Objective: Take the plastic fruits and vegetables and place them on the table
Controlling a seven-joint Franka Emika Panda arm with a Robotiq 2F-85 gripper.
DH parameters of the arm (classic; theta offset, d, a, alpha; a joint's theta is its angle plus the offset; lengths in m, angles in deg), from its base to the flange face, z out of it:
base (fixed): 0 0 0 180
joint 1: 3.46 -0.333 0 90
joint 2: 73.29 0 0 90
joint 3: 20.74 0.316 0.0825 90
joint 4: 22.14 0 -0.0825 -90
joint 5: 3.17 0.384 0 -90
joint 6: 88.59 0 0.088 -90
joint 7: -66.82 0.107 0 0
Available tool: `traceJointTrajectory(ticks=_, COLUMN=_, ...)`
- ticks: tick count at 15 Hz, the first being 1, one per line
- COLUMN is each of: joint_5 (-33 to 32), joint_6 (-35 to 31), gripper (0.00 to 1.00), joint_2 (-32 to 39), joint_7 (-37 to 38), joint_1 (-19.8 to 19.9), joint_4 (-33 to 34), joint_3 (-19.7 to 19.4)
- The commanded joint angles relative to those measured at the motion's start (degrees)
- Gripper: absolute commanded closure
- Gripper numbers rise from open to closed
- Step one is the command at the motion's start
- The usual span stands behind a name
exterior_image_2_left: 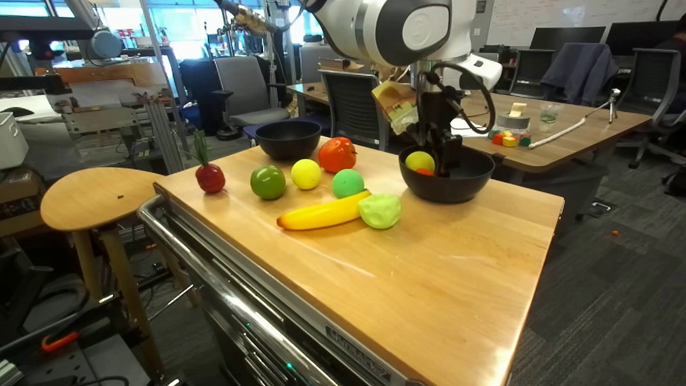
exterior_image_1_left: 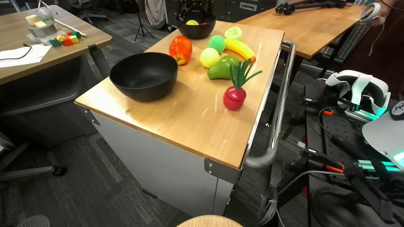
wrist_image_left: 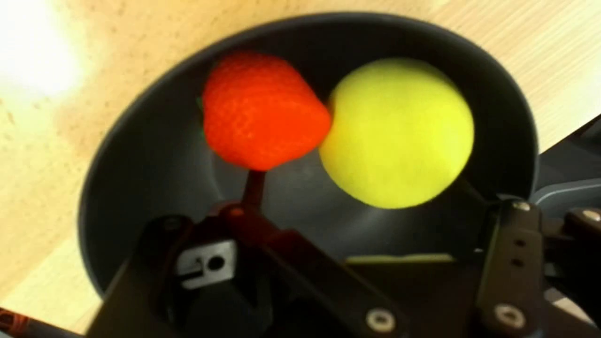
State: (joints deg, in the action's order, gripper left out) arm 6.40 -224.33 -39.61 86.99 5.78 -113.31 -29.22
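Pointing down into black bowl (wrist_image_left: 155,164), gripper (wrist_image_left: 361,185) spread wide, nothing held; likely next yellow ball (wrist_image_left: 396,134) sits inside, in line with jaw gap, strawberry (wrist_image_left: 265,112) against it toward one jaw; banana (exterior_image_2_left: 324,212) farther off on table (exterior_image_2_left: 429,273)

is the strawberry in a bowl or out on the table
In: the wrist view shows the strawberry inside a black bowl, beside a round yellow fruit.

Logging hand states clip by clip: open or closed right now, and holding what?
Hand: open, down in the black bowl, gripping neither the strawberry nor the yellow ball there.
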Motion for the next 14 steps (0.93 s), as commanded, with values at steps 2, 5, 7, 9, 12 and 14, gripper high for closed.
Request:
traceJointTrajectory(ticks=2, joint_5=3.0, joint_6=13.8, gripper=0.10, joint_2=-3.0, joint_7=6.8, joint_1=0.1, joint_4=4.6, joint_3=-0.3)
traceJointTrajectory(ticks=5, joint_5=3.2, joint_6=17.8, gripper=0.15, joint_2=-1.7, joint_7=11.8, joint_1=0.1, joint_4=7.8, joint_3=-1.3)
traceJointTrajectory(ticks=7, joint_5=3.1, joint_6=17.6, gripper=0.19, joint_2=-1.2, joint_7=13.2, joint_1=0.2, joint_4=8.4, joint_3=-1.7)
traceJointTrajectory(ticks=9, joint_5=3.0, joint_6=16.0, gripper=0.21, joint_2=-1.0, joint_7=13.1, joint_1=0.6, joint_4=8.2, joint_3=-1.7)
traceJointTrajectory(ticks=12, joint_5=2.6, joint_6=15.4, gripper=0.17, joint_2=-0.3, joint_7=12.1, joint_1=1.1, joint_4=8.5, joint_3=-1.9)
traceJointTrajectory(ticks=14, joint_5=2.6, joint_6=13.8, gripper=0.17, joint_2=0.3, joint_7=11.9, joint_1=1.2, joint_4=8.4, joint_3=-1.9)
